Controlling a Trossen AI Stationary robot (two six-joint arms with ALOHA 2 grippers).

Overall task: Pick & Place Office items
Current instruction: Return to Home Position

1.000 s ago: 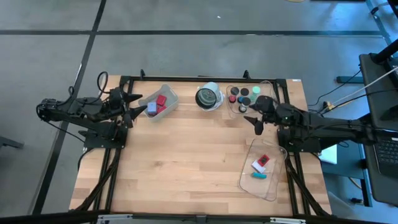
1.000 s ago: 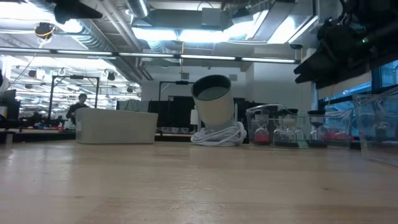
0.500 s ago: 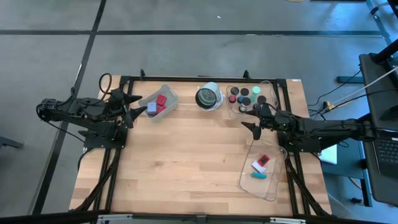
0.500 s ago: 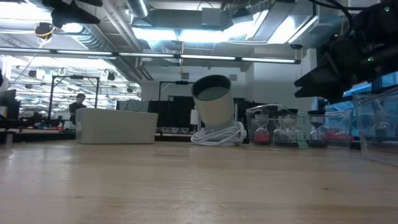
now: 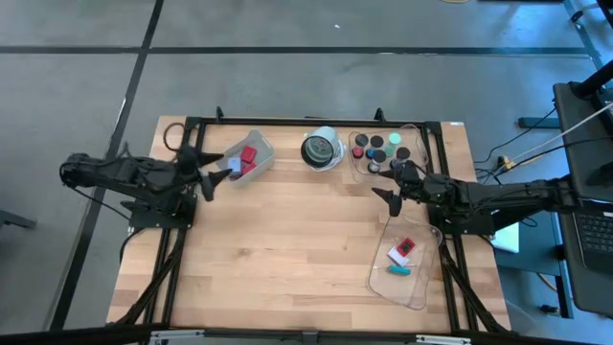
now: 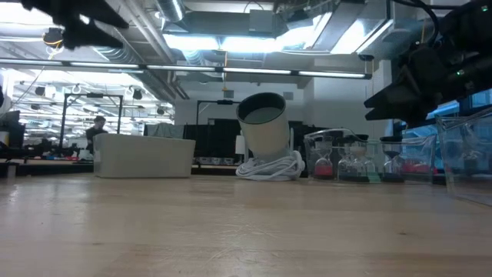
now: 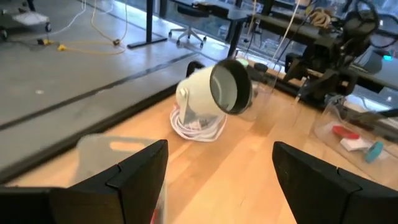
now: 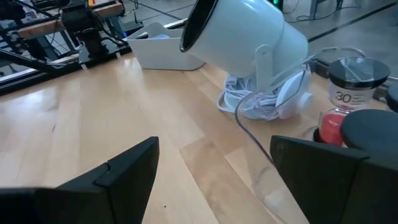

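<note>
**Even light overhead, glare at table height**

From above you get flat, diffuse light: the table [image 5: 287,259] is evenly bright and its shadows are faint. At table height the ceiling lights [image 6: 231,42] flare white. Against them the right arm [image 6: 438,69] is a black silhouette, and the left arm [image 6: 84,23] is smeared. In your left wrist view the near bin [image 7: 99,152] is blurred.

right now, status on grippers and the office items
Left gripper open, empty, beside white bin. Right gripper open, empty, at far clear tray edge. Office items in bin, far tray, near tray; none loose. White lamp between, clear of both.
</note>
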